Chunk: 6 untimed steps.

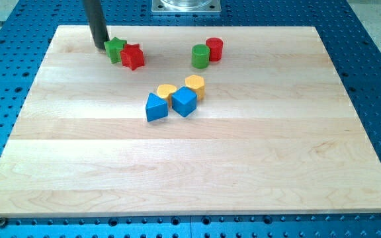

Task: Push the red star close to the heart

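The red star lies near the view's top left, touching a green star on its left. The yellow heart lies near the board's middle, to the lower right of the red star and apart from it. My tip stands at the green star's left edge, seemingly touching it, with the green star between it and the red star.
A yellow hexagon, a blue cube and a blue triangular block cluster around the heart. A green cylinder and a red cylinder stand at the top middle. The wooden board lies on a blue perforated table.
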### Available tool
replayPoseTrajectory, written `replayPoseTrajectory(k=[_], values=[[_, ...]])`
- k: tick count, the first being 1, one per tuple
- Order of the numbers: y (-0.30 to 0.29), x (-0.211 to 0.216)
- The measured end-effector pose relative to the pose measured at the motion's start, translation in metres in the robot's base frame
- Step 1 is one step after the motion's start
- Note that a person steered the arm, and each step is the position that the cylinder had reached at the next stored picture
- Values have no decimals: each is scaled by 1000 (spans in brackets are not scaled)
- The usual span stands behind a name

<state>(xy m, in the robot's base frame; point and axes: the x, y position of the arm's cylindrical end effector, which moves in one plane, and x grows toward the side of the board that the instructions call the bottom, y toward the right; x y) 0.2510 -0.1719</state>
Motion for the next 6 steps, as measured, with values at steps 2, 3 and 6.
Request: replayPoseTrajectory(k=[2,3,6], values=[[80,37],[132,40],[74,108]])
